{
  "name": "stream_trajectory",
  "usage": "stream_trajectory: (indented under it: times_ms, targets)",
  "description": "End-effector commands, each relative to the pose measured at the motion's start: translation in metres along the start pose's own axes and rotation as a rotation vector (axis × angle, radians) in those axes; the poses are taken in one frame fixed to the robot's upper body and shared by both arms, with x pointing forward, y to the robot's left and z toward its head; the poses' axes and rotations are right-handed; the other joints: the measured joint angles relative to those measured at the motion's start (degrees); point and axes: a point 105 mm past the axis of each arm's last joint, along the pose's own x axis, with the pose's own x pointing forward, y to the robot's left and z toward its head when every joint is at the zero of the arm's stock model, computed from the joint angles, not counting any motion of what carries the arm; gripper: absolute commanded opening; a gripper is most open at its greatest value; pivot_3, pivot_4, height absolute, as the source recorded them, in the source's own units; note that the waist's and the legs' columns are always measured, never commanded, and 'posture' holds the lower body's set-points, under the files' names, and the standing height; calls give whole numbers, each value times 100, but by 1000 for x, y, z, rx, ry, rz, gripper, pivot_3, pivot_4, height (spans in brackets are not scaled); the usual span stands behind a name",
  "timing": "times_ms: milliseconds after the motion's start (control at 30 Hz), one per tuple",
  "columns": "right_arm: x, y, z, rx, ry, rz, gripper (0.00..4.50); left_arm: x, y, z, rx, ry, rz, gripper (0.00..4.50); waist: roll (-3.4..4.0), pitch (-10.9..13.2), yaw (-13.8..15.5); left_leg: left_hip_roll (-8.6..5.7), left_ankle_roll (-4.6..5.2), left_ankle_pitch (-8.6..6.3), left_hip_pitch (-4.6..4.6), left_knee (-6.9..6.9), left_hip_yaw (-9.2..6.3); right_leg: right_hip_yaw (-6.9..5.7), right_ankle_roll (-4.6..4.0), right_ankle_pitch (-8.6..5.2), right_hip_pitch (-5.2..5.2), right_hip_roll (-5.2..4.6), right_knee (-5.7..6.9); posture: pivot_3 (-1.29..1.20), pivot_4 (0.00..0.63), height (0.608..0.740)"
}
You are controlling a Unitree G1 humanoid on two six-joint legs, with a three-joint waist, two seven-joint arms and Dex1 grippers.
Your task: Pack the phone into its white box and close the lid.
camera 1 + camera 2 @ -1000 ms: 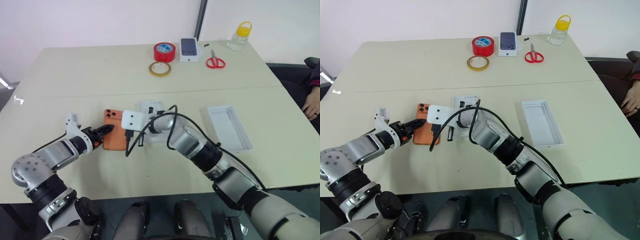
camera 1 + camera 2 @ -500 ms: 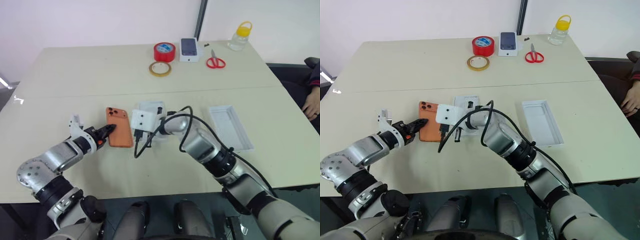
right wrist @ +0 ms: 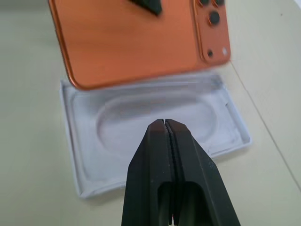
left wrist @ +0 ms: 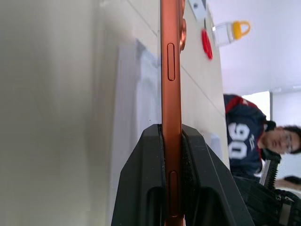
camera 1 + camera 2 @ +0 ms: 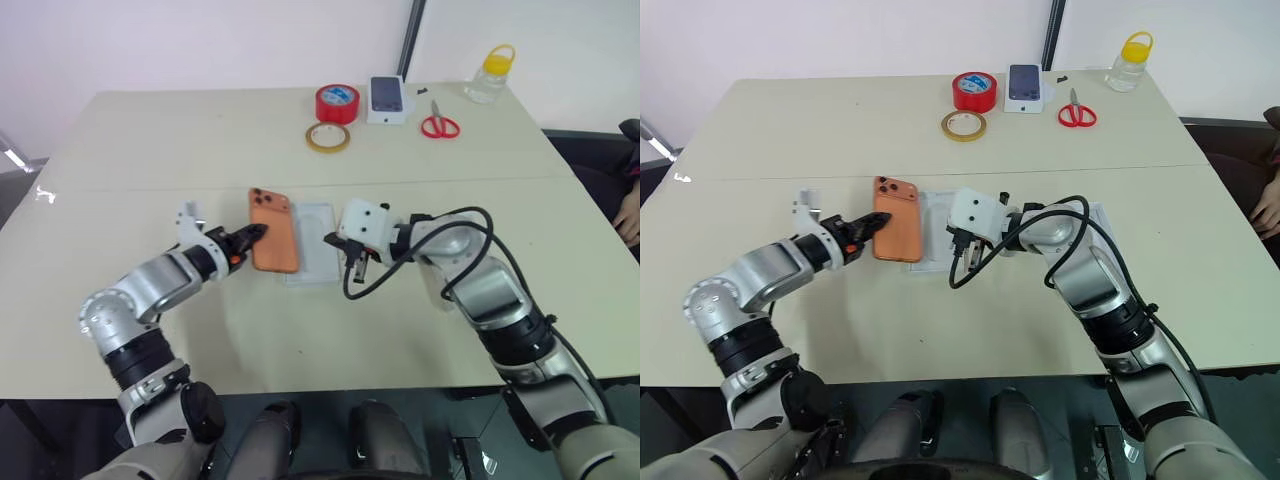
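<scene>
Your left gripper [image 5: 246, 236] pinches the phone [image 5: 273, 230], long axis toward the table's [image 5: 150, 150] far edge (lenses farthest); right gripper [image 3: 165, 123] is closed, empty, near the white box.

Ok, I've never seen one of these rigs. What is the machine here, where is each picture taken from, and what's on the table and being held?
It is a humanoid robot with two arms, each ending in a two-fingered black end effector. Two pictures come from cameras in its head, looking down over the table; the other two come from cameras on its wrists, looking along the fingers.

The left end effector is shut on the edge of the orange phone, holding it partly over a white tray. The right end effector is shut and holds nothing.

At the far edge lie a red tape roll, a tan tape ring, a small box picturing a phone, scissors and a yellow-capped jar. A seated person shows in the left wrist view.
</scene>
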Motion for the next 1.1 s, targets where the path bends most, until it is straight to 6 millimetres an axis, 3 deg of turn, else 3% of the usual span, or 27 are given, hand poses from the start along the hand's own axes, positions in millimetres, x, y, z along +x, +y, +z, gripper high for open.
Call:
stream_trajectory:
  times_ms: [33,433,533,733,1100]
  targets:
    - [-13,-10,11,-11,-50,-54,0,9,-18,1,16,-5,-68,75,0,0,-3,0,0,0,0,0,1,1,0,0,-1,0,0,0,150,740]
    - [-22,-12,-5,9,0,-103,0,42,-19,-14,5,49,-73,75,-1,1,19,0,1,0,-2,0,3,2,0,0,0,-1,-3,0,150,740]
    - [-21,-11,-6,6,2,-104,0,46,-22,-14,3,48,-87,1338,-1,1,19,0,1,0,-2,0,3,2,0,0,0,-1,-3,0,150,740]
    - [-19,-10,-6,4,3,-104,0,44,-25,-18,25,56,-97,4426,-1,1,18,0,1,0,-2,0,3,2,0,0,0,-1,-3,0,150,740]
    - [-17,-13,-8,-4,11,-108,0,17,-35,-16,273,103,-89,4474,-1,1,8,1,1,0,-2,0,3,2,0,0,-1,0,-2,0,150,740]
